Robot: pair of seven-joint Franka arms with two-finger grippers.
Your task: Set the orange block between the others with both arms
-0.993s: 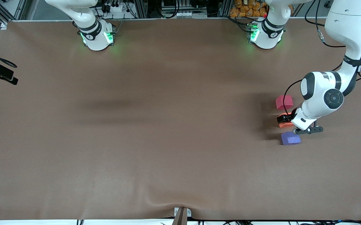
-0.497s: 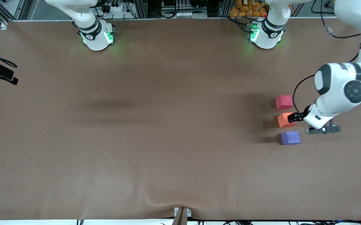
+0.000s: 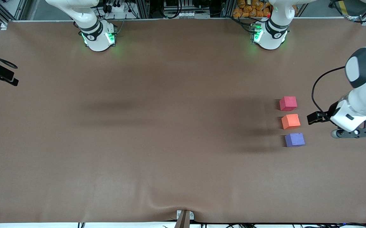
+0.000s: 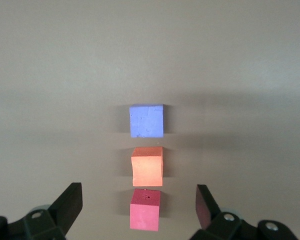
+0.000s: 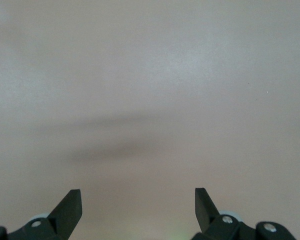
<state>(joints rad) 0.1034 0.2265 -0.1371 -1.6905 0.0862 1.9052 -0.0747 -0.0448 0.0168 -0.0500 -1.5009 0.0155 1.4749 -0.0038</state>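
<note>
Orange block on bench, mid-right of frame, between red-pink block and purple block. Left hand wide, empty, has backed off block toward right edge. Right hand wide, waiting. Placement looks done.

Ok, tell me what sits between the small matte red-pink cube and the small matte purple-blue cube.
The small matte orange foam-like cube sits between the red-pink cube and the purple-blue cube, apart from both, with nothing else in the row. The front and left wrist views show it.
</note>
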